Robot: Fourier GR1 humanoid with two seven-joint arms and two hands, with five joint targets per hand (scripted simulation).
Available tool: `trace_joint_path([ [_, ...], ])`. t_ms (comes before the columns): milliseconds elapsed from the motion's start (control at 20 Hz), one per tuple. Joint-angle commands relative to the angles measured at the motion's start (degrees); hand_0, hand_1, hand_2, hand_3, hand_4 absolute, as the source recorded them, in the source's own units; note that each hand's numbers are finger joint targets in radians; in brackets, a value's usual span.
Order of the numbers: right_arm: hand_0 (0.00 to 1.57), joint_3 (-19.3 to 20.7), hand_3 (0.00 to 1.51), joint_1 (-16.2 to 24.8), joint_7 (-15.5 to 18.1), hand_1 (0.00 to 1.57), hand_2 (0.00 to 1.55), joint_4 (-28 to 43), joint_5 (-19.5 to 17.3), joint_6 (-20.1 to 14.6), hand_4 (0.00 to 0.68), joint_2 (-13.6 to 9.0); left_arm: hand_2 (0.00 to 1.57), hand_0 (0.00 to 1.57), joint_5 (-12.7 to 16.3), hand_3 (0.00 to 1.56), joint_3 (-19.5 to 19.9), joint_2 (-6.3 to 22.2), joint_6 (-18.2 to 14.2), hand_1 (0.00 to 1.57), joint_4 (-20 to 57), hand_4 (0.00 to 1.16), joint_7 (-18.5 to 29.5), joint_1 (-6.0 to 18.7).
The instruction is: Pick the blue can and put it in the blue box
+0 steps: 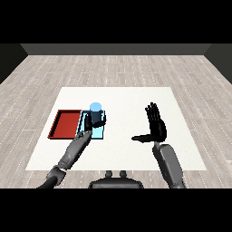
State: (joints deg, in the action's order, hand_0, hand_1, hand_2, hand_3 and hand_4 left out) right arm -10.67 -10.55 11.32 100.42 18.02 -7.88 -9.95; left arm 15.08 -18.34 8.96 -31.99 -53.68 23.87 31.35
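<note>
1. Two grey forearms come in from the lower corners, one on each side of the white table.
2. One red tray lies farthest left, holding nothing.
3. One light blue tray sits touching its right edge.
4. One blue can stands upright over the blue tray, with the left hand curled round it.
5. Well apart to the right, the right hand hovers above the table, fingers straight and spread, thumb pointing left, holding nothing.
</note>
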Motion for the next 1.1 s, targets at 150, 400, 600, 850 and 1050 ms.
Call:
trace_joint_path([
  [150, 0.00, 4.47, 0.00, 4.39, 4.07, 0.00, 0.00, -0.88, 2.43, 2.91, 0.000, -0.88, 1.54, 1.56, -1.89, 1.46, 4.70, 6.81, 1.51, 1.56, 13.57, 1.10, -5.17, 4.69],
  [400, 0.00, 4.58, 0.00, -0.75, 2.47, 0.00, 0.00, -5.05, 2.64, 2.01, 0.000, 1.37, 1.55, 1.57, -3.75, 1.47, 6.05, 7.41, 6.04, 1.57, 28.50, 1.04, -4.56, 9.97],
  [600, 0.00, 4.84, 0.00, -0.30, 7.52, 0.00, 0.00, -10.77, 2.56, 3.58, 0.000, 3.58, 1.57, 1.57, -6.57, 1.48, 5.04, 4.51, 4.81, 1.57, 38.40, 1.03, -8.12, 15.43],
  [850, 0.00, 6.59, 0.00, -2.50, 5.53, 0.00, 0.00, -13.06, 3.07, 3.40, 0.000, 2.87, 1.55, 1.57, -5.62, 1.44, 7.80, -0.21, 2.70, 1.57, 46.62, 0.96, -9.28, 17.86],
  [1050, 0.00, 9.00, 0.00, -3.47, 3.06, 0.00, 0.00, -11.62, 4.47, 2.61, 0.000, 1.70, 1.14, 1.15, -4.11, 1.06, 10.28, -2.31, 0.34, 1.15, 49.17, 0.89, -6.67, 15.11],
])
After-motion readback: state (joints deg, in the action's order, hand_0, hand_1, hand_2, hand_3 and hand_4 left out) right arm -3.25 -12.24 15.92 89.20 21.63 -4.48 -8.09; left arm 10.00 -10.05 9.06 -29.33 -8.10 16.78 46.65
